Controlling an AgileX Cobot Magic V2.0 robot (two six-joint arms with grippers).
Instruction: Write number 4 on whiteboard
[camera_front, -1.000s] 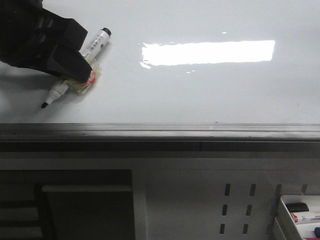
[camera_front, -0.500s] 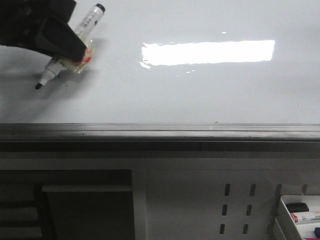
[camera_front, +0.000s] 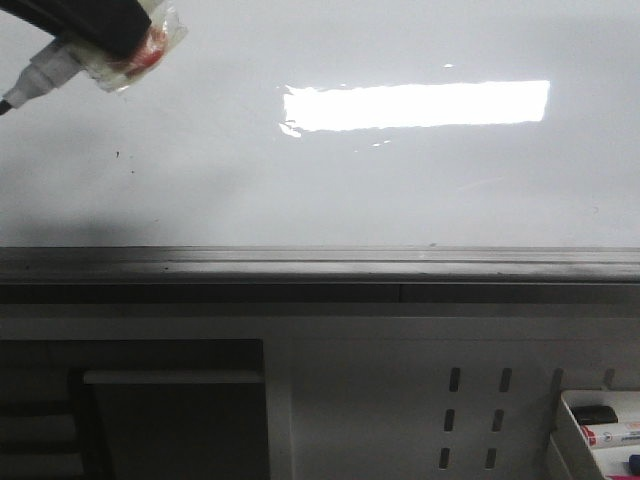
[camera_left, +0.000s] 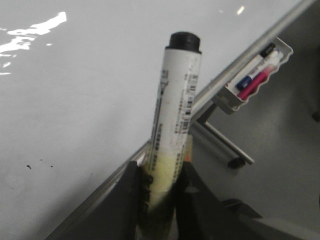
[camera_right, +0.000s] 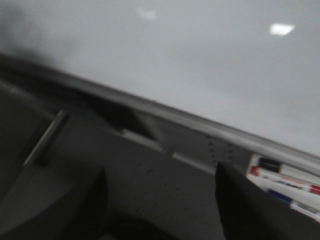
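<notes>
Large white flat whiteboard (camera_front: 400, 190): glossy, smooth, mirrors a bright rectangular light; grey edge rail (camera_front: 320, 265) along it looks like brushed metal, dull sheen; grey perforated panel (camera_front: 470, 400) below looks like painted sheet metal, matt; white cylindrical marker pen (camera_left: 175, 117) looks plastic, smooth, with a printed paper-like label and a matt black end cap; clear crinkled tape wrap (camera_front: 135, 50) on the marker, shiny; black left gripper (camera_left: 159, 197) fingers matt, plastic-looking.

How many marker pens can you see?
4. One white marker pen with a black end is held by the left gripper over the glossy whiteboard. Three lie in the white tray at lower right: black-capped, red-labelled, blue. The tray may hide more.
</notes>
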